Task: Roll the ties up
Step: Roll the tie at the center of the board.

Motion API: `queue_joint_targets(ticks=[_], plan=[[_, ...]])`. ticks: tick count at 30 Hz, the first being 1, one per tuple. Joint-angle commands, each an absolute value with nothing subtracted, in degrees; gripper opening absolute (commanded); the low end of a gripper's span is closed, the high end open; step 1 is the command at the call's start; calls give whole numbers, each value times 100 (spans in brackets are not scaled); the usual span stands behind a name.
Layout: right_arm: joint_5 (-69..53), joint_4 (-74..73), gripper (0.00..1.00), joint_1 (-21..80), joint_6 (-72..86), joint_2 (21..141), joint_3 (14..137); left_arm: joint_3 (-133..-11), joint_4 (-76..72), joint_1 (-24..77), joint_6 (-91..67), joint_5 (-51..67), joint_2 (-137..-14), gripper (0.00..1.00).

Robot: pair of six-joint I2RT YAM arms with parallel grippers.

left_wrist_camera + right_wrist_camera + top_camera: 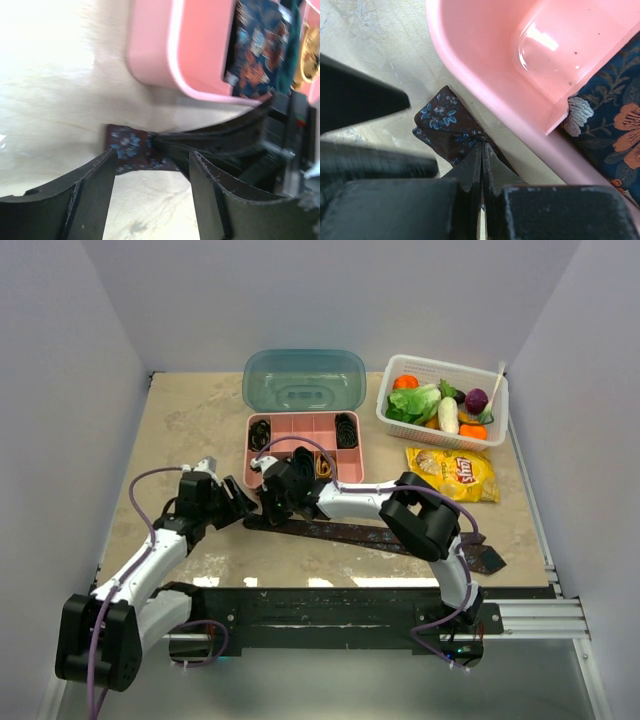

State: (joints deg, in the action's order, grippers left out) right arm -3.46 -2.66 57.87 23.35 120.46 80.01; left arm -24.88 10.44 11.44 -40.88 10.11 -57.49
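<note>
A dark brown-maroon tie point(380, 535) with small blue flowers lies flat across the table's front, its wide end at the right. My right gripper point(270, 502) is shut on its narrow left end point(442, 120), fingertips point(476, 162) pressed together on the cloth close to the pink tray's wall. My left gripper point(243, 503) is open just left of that end; in the left wrist view its gripper point(152, 162) stands apart on both sides of the tie end point(127, 145), low over the table. Coiled ties lie in the pink tray: black point(260, 432), black point(346, 430), gold point(323, 467).
The pink divided tray point(305, 422) stands just behind both grippers, its teal lid point(303, 380) behind it. A dark blue flowered roll point(615, 125) fills one compartment. A white basket point(491, 433) of vegetables and a yellow chips bag point(455, 472) are at the back right.
</note>
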Motion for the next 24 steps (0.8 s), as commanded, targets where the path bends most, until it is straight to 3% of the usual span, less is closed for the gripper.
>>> queue_joint_targets(ticks=[1,7,13,24], plan=[[-167,-554,0,5845,2329,11936,7778,-2506,1266,748,-4008,817,-5581,64],[-176,-554,0,5836,2320,11927,7761,-1768,328,141,-4122,1800,-5625,60],[-202,-562,0,5845,2312,11944,7778,-1301,-570,114,-4412,2056,-5818,58],[-185,-589,0,5845,2312,11892,7813,-1011,-1151,114,-4588,2338,-6073,32]])
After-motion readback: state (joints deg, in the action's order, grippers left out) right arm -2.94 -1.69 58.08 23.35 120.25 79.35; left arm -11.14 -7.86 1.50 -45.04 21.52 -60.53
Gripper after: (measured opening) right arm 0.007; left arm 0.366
